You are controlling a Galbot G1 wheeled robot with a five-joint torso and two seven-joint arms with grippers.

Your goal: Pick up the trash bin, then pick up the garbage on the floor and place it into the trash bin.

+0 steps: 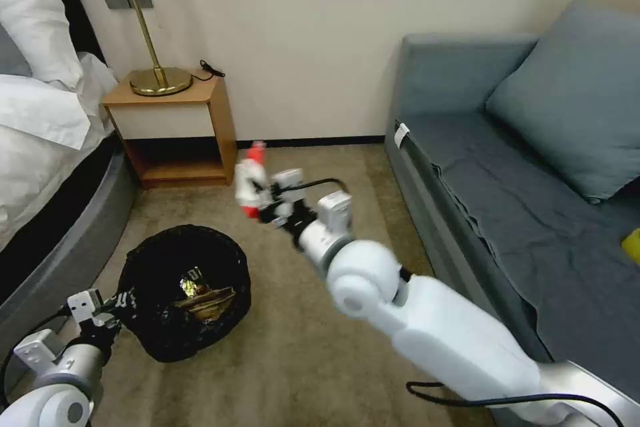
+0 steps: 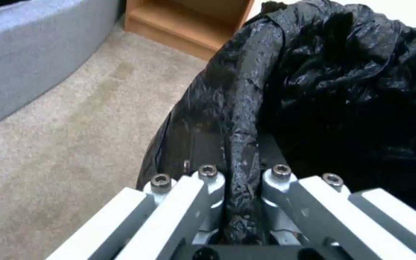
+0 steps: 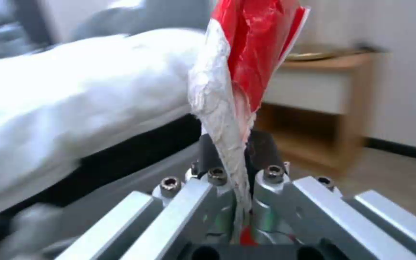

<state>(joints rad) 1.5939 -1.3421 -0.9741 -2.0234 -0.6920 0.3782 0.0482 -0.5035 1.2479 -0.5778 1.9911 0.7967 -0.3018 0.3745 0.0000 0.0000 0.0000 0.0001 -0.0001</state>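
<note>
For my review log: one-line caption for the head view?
Left gripper holds the trash bin by its rim; right gripper holds a red snack packet above the carpet.

Beige carpet floor (image 1: 300,347), wooden nightstand (image 1: 175,130) on it, trash bin (image 1: 183,293) seemingly lifted

R claw (image 1: 261,203) holds red packet (image 1: 251,180); L claw (image 1: 123,300) grips trash bin (image 1: 183,290).

I see the trash bin (image 1: 183,293) in my grip at my left, bed (image 1: 40,147) beyond it, nightstand (image 1: 173,130) behind, sofa (image 1: 520,200) along my right.
</note>
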